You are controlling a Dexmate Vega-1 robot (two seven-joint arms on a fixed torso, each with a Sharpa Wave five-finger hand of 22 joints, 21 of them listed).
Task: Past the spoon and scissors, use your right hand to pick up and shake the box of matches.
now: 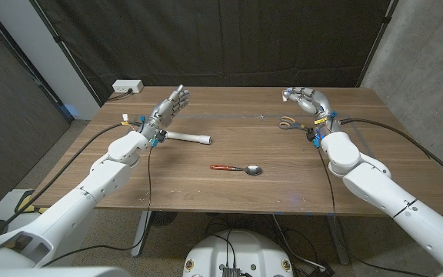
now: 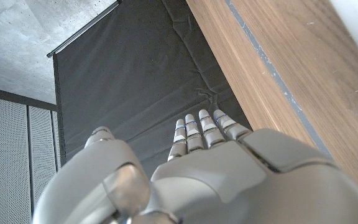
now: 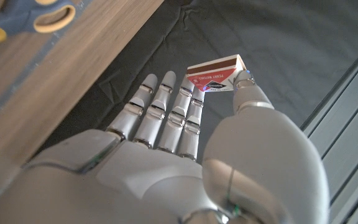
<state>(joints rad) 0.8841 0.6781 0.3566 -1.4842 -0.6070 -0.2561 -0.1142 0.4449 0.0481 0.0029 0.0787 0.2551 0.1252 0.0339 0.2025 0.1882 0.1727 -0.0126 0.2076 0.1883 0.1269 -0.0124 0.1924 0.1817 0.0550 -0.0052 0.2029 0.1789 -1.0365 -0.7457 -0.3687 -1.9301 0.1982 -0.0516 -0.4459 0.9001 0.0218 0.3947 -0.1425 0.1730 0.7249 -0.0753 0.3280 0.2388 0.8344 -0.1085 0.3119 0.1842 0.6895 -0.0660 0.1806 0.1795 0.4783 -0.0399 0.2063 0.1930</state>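
Wooden table (image 1: 206,188) with a few things on it.
A spoon (image 1: 237,168) lies near the middle, a white tube (image 1: 189,137) far left, scissors (image 1: 287,121) far right.

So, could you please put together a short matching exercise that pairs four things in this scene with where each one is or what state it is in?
Things:
1. spoon
2. scissors
3. box of matches
4. left hand

States or places:
A. pinched between thumb and fingers of the right hand
B. lying on the table, near its middle
C. raised above the table, holding nothing, fingers apart
D. lying on the table beside the right hand

Pairs: 1-B, 2-D, 3-A, 4-C
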